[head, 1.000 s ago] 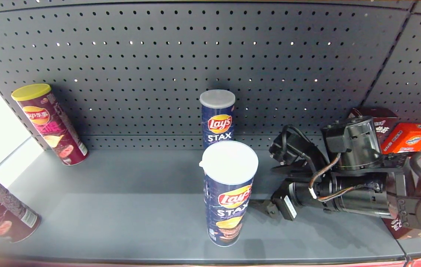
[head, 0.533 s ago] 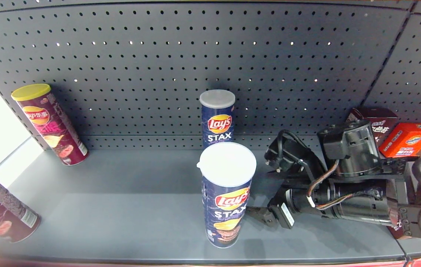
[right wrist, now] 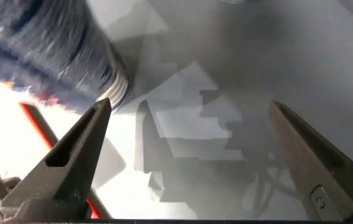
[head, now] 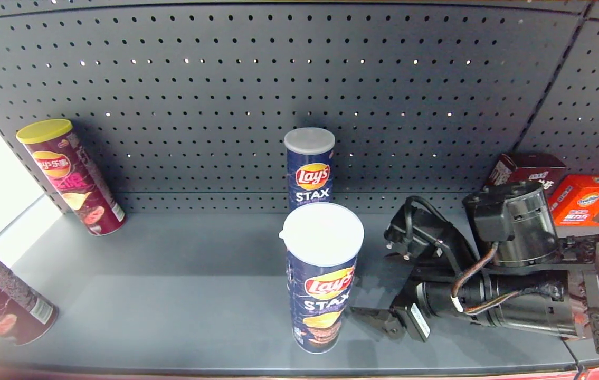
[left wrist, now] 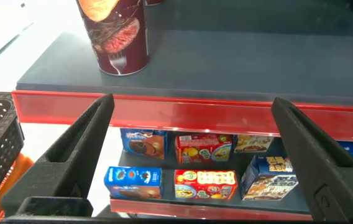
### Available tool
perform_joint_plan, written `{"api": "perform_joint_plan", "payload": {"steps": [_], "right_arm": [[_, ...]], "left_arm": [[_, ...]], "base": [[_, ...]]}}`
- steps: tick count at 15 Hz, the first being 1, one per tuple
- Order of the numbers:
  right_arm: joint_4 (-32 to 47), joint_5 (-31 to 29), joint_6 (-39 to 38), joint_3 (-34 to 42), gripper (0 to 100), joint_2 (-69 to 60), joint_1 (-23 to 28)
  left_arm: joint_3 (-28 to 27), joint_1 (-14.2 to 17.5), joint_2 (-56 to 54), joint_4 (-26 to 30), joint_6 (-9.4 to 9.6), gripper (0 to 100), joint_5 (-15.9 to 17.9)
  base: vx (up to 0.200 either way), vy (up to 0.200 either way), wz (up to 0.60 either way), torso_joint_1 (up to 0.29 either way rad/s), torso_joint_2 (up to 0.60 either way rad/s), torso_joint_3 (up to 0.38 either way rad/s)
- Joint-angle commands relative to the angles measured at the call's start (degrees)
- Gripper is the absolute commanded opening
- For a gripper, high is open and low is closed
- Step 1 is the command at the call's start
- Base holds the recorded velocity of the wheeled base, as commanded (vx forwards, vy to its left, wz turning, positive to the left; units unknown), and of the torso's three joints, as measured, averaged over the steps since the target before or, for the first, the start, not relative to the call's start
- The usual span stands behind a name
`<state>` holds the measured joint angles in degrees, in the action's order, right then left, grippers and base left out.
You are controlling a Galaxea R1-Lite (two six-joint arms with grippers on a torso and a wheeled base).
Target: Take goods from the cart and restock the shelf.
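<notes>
blue can [head: 323, 274] free on shelf [head: 172, 295]; placing seems done. right gripper [right wrist: 190, 107] just beside can, fingers wide. left gripper [left wrist: 193, 102] fingers wide. next: withdraw without tipping can.

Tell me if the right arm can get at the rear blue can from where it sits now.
Probably yes. The right hand, open, is just right of the front blue can; the rear blue can stands behind that one against the pegboard, and nothing stands on the shelf between hand and rear can.
</notes>
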<state>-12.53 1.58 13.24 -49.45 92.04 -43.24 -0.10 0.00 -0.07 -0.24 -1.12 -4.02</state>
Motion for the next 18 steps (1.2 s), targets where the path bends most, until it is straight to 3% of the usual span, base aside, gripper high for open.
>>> {"api": "perform_joint_plan", "payload": {"steps": [1, 18], "right_arm": [[0.0, 0.0, 0.0, 0.0, 100, -0.7, 0.4], [0.0, 0.0, 0.0, -2.7, 100, 2.3, -1.4]], "left_arm": [[0.0, 0.0, 0.1, 0.0, -0.11, 100, -0.1], [0.0, 0.0, 0.1, 0.0, -0.20, 100, -0.1]], "base": [[0.000, 0.000, 0.00, 0.000, 0.00, 0.000], [0.000, 0.000, 0.00, 0.000, 0.00, 0.000]]}}
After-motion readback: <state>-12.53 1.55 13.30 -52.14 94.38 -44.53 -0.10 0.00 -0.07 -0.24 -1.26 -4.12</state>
